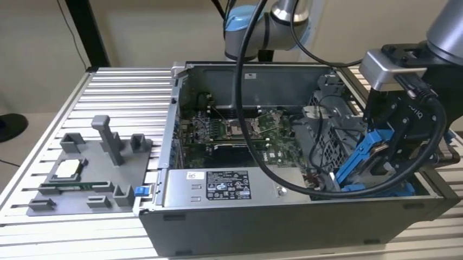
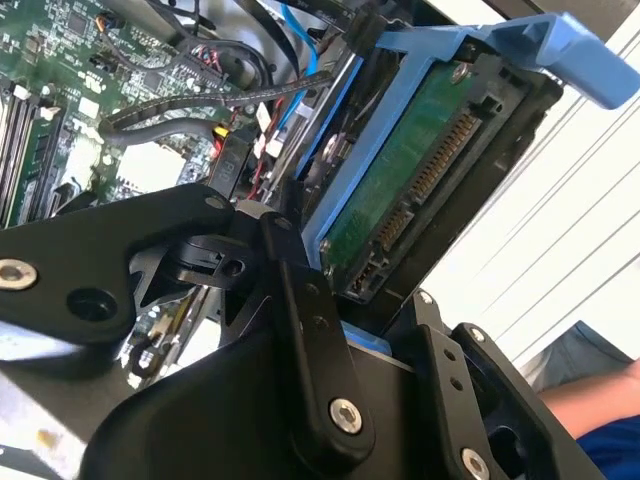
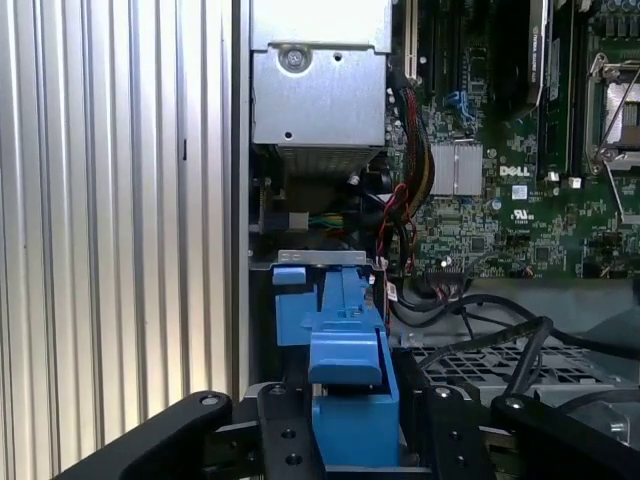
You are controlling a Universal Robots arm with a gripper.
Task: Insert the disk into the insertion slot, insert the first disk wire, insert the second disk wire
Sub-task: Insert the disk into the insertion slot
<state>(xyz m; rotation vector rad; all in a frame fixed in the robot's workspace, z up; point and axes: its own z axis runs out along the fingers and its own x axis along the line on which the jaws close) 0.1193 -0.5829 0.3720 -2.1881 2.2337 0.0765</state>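
The tool [image 3: 355, 425] is clamped on the disk [image 2: 400, 190], its black fingers [image 2: 312, 330] pressing the blue frame from both sides. The disk stands steeply tilted in the computer case [image 1: 289, 230], at the corner on the exterior view's right, its lower end at the insertion slot [image 3: 290, 272], not yet flat in it. A grey power box [image 1: 220, 187] sits along the case's near wall beside the slot. The case rests on the ribbed table [image 1: 123, 92].
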